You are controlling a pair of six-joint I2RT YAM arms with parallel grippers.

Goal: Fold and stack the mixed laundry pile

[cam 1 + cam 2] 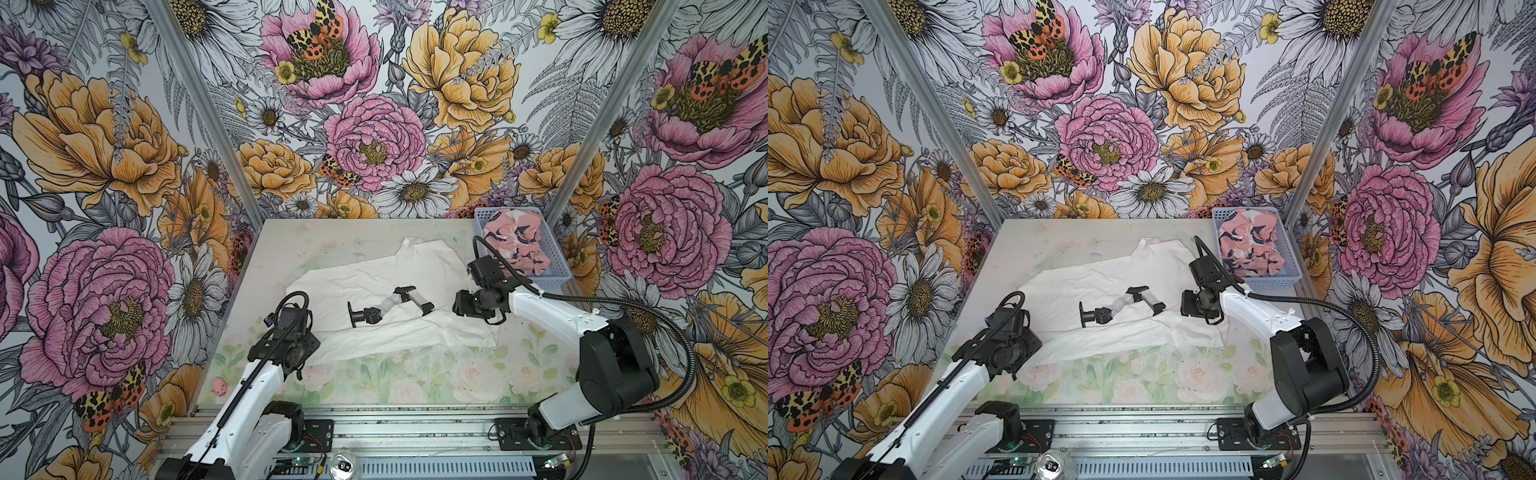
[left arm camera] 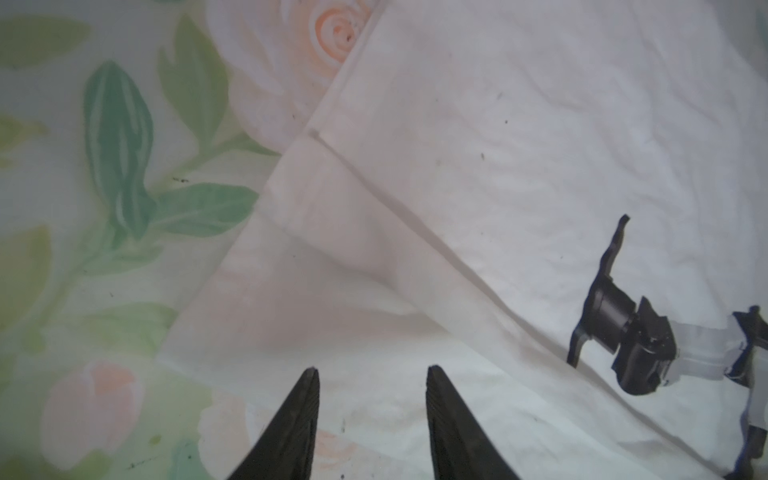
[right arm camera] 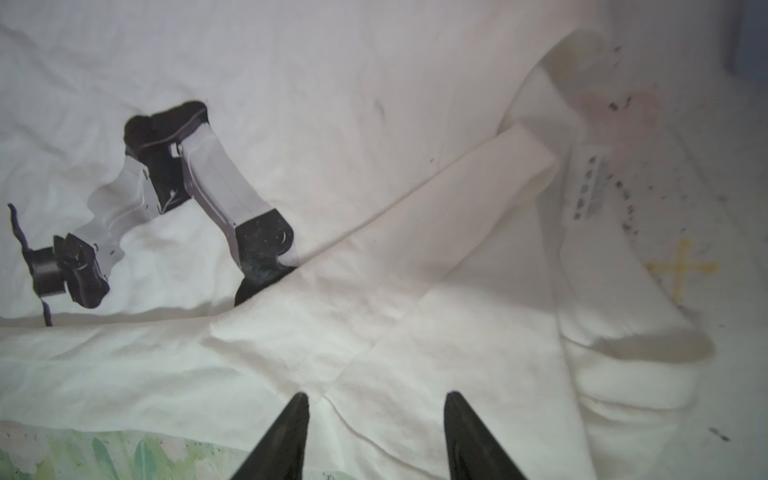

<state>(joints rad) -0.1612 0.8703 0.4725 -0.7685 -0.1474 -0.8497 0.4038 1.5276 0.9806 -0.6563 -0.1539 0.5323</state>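
Left gripper (image 2: 372,370) sits at the near-left end of the large plain white garment (image 1: 374,278), black fingers (image 2: 299,415) apart with nothing between them, white cloth and the pale floral-print tabletop (image 1: 415,382) below. The white garment lies spread across the middle of the table in both top views, wrinkled, with a long flap laid along its near edge and one narrower part reaching toward the back. The small black-grey robot-arm graphic (image 1: 390,305) faces up near the garment's centre, its lower end tucked under the flap. Right gripper (image 3: 378,395) is over the garment's right end, fingers (image 3: 465,432) also apart and empty, a folded sleeve and a small white label (image 3: 588,187) ahead of it in the right wrist view. Far right at the back corner, the light blue perforated plastic basket (image 1: 544,282) holds the crumpled pink garment with navy-and-white blotchy print (image 1: 517,245), apart from the white one.
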